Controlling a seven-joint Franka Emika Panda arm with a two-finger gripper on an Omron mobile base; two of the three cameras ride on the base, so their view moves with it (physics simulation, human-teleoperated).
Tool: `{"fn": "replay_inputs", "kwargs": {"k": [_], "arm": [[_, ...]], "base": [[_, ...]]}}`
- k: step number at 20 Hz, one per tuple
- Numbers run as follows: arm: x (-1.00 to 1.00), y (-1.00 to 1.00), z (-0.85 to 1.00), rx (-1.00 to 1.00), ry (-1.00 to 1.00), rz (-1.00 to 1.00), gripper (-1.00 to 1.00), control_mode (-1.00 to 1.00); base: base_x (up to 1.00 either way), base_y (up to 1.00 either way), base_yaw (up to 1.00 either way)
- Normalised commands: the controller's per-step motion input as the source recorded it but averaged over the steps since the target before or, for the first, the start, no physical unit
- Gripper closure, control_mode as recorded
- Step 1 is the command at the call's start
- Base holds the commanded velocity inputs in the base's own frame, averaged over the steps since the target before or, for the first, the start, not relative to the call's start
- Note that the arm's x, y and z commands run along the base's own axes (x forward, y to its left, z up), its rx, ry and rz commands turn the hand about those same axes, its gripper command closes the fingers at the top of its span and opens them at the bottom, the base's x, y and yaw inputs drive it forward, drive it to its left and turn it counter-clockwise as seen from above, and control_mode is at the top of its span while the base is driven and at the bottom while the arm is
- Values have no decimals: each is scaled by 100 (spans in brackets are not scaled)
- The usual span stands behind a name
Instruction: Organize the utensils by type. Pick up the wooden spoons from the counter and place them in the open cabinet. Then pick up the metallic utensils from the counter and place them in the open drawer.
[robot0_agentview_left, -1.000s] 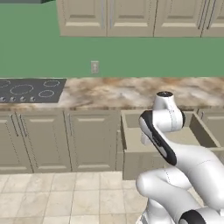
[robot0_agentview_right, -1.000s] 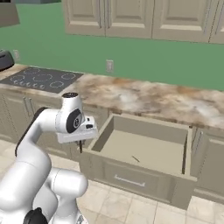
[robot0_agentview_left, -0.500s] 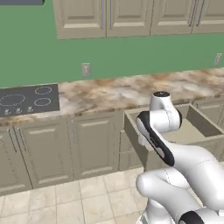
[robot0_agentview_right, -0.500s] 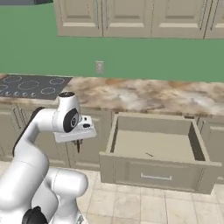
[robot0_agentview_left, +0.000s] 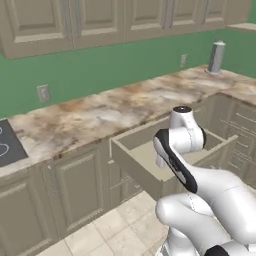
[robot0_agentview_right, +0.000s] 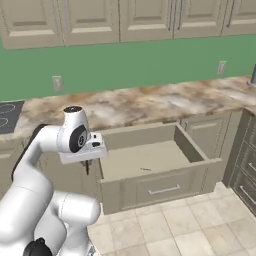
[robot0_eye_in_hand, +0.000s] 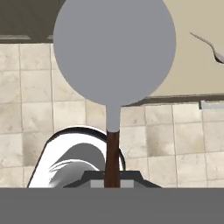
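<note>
— Where is the utensil you care about?

— Your tool (robot0_agentview_right: 87, 165) is clamped on the round-headed metal utensil (robot0_eye_in_hand: 114, 52), low by the near left corner of the open drawer (robot0_agentview_right: 150, 159). In the hand view its flat grey disc head stands out to one side of the tool, with floor tiles and the drawer's edge beyond it. An all-grey metal spoon (robot0_eye_in_hand: 209, 45) already lies on the drawer floor.

— How will it handle?

— You should expect it to be light and stiff, I judge. The head is broad and the dark handle (robot0_eye_in_hand: 112, 157) thin and smooth, so it could swivel in the grip. You hold it on the handle, below the grey neck.

— Which way does it point?

— Its long axis lies across the tool, head away from the hand. In the right base view the tool hangs downward, but you carry it about level.

— And the worktop (robot0_agentview_right: 150, 100)?

— Behind the drawer. I cannot make out any utensils on it.
</note>
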Motion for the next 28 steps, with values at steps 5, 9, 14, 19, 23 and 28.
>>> {"fn": "replay_inputs", "kwargs": {"k": [5,9,14,19,23,28], "arm": [[0,0,0,0,0,0,100,100],[0,0,0,0,0,0,100,100],[0,0,0,0,0,0,100,100],[0,0,0,0,0,0,100,100],[0,0,0,0,0,0,100,100],[0,0,0,0,0,0,100,100]], "base": [[-3,74,-50],[0,69,-57],[12,70,-57],[6,77,-50],[0,80,-49],[23,75,-50]]}}
